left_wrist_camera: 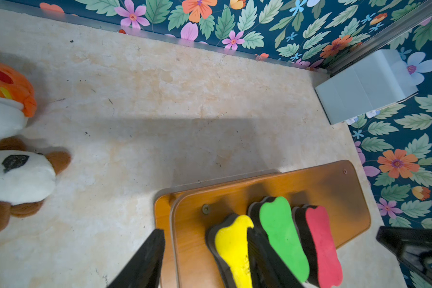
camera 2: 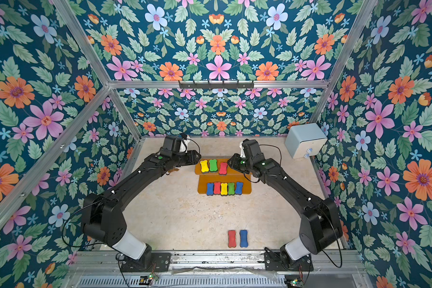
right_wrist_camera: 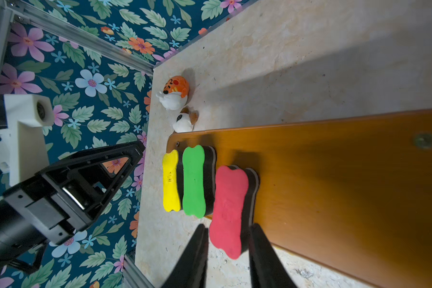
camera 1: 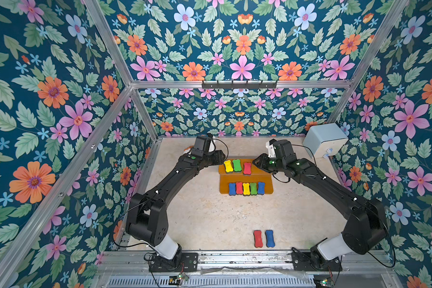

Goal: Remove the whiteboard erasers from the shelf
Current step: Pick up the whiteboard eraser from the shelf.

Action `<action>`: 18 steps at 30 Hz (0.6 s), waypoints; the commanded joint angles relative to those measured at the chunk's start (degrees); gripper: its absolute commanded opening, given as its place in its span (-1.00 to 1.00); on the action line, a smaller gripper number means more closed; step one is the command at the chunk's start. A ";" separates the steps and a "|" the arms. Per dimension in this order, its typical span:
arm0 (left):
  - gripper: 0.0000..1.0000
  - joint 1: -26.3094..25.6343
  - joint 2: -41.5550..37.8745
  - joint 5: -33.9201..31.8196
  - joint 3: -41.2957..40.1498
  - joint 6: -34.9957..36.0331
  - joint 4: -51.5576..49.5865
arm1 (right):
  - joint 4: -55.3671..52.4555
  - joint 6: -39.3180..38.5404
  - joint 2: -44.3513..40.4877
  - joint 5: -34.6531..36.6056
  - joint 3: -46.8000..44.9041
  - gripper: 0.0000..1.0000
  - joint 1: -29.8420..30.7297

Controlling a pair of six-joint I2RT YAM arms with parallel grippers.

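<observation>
Tabletop: carries the shelf at mid-rear. Two erasers are already off the shelf and lie side by side near the front edge, one red and one blue.

Shelf: eight erasers are on it. The lower row holds five. The upper board holds three: upper yellow, upper green and upper red. Every long axis runs front to back, across the boards.

Left pincer: I read it as wide. It is still short of the upper yellow, with neither finger beside it yet. The left arm is nearer to this eraser.

Right pincer: it is still short of the upper red, which sits slightly skewed and juts past the board edge. The jaws are not yet around it. The pads do not press it. The right arm is nearer to this eraser.

Judgement: each target still lies beyond its own fingers, with the long axis in line with them. The next move calls for bringing the fingers to the erasers before squeezing across the width and then lifting straight up. On the left, the inner finger risks dragging the green neighbour.
</observation>
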 commanded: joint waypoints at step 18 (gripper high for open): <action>0.16 1.21 0.29 0.28 -1.20 1.28 -0.10 | -1.97 -1.43 5.46 -4.93 1.63 -0.30 -0.31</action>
